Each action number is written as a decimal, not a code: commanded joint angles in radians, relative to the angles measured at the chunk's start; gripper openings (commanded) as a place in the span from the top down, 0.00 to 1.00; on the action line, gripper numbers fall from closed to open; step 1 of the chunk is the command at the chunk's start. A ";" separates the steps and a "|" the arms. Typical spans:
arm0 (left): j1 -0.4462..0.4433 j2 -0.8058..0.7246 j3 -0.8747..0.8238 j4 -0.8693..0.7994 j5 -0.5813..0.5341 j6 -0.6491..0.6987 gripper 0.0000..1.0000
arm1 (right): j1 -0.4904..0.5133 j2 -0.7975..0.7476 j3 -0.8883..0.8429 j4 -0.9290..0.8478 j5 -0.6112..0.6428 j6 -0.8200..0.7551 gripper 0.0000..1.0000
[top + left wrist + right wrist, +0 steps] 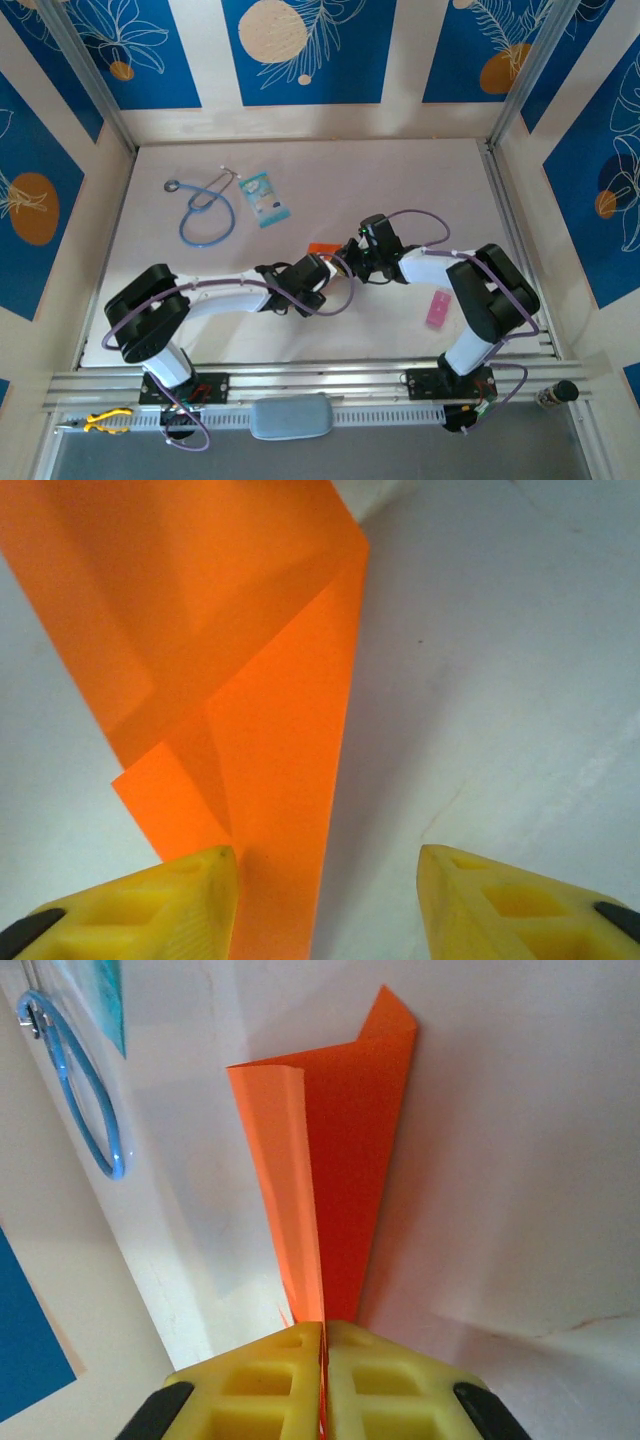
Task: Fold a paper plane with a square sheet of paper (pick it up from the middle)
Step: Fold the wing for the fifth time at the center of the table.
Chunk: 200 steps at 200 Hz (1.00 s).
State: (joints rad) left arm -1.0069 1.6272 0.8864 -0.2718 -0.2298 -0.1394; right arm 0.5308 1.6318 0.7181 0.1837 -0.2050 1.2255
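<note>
**Both arms meet over the orange sheet at mid-counter**

From above, the left arm [225, 290] stretches low and to the right from its base. The right arm [440, 265] bends at its elbow and reaches left. The two wrists come close together near the middle of the counter [400, 190]. There the orange sheet of paper [320, 248] shows as a small bright patch between them.

The right end effector [323, 1325] is clenched. Its yellow fingers [260, 1380] are pressed flat against each other, with the paper pinched in the seam. From that grip the sheet rises, partly folded, one narrow flap standing beside a wider, darker panel.

The left end effector [328, 855] is released, its fingers standing well apart. The folded sheet lies along the inner side of its left finger [170, 900], while the other finger sits over bare counter.

Farther back on the left lie a blue stethoscope [205, 212] and a light-blue packet [265, 198]. A pink strip [438, 310] lies beside the right arm.
</note>
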 commanded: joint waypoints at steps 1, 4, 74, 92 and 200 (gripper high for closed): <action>-0.024 0.022 0.014 -0.020 -0.093 0.027 0.53 | 0.005 -0.030 0.024 -0.023 0.002 0.014 0.91; -0.026 0.023 0.014 -0.021 -0.101 0.028 0.53 | 0.005 -0.030 0.023 -0.024 0.001 0.013 0.91; -0.044 0.028 0.009 -0.016 -0.154 0.023 0.66 | 0.003 -0.033 0.030 -0.034 0.001 0.011 0.91; -0.044 0.030 0.009 -0.019 -0.157 0.022 0.68 | 0.003 -0.034 0.030 -0.036 0.001 0.011 0.91; -0.043 0.038 0.008 -0.016 -0.177 0.011 0.78 | 0.000 -0.036 0.026 -0.036 -0.003 0.009 0.91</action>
State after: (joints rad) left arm -1.0393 1.6539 0.8864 -0.2741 -0.3805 -0.1226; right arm 0.5304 1.6196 0.7273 0.1669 -0.2050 1.2259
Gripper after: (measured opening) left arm 0.252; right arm 0.092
